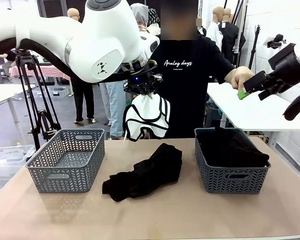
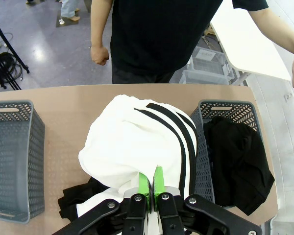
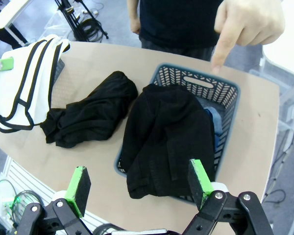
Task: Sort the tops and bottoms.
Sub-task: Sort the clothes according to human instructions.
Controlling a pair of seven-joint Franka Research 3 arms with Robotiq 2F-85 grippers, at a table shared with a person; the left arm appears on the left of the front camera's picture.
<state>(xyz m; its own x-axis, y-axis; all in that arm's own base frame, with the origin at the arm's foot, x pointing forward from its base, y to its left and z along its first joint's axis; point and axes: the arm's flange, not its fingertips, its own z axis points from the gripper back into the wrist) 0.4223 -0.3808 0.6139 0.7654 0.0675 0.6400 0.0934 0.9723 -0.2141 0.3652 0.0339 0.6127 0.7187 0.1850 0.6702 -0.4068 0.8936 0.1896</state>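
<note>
**Left tool has the white striped piece in the air, basket choice pending**

Landmark is the black heap [image 1: 145,172] lying loose mid-bench [image 1: 190,215].

My left tool [image 2: 151,181] is pressed together on a pinch of the white striped garment [image 1: 146,117]. The garment hangs straight down from the tool, long axis vertical, above the heap and a bit to its far side, toward the person. It's clear of the bench.

The left basket [image 1: 65,180] sits just left of the heap with nothing in it. The right basket [image 1: 235,180] sits just right of the heap and is stuffed with black clothes [image 1: 232,147], one draped over its near rim, plus a blue bit [image 3: 213,122] underneath.

My right tool [image 3: 139,185] is spread wide, holding nothing, up high to the right of the heap, over the right basket. The person's hand [image 3: 250,22] points a finger down at that basket.

The drop turns on a sideways carry, and either basket is near. I'd guess the empty one gets this piece (top or shorts, can't tell). The left arm already holds it.
</note>
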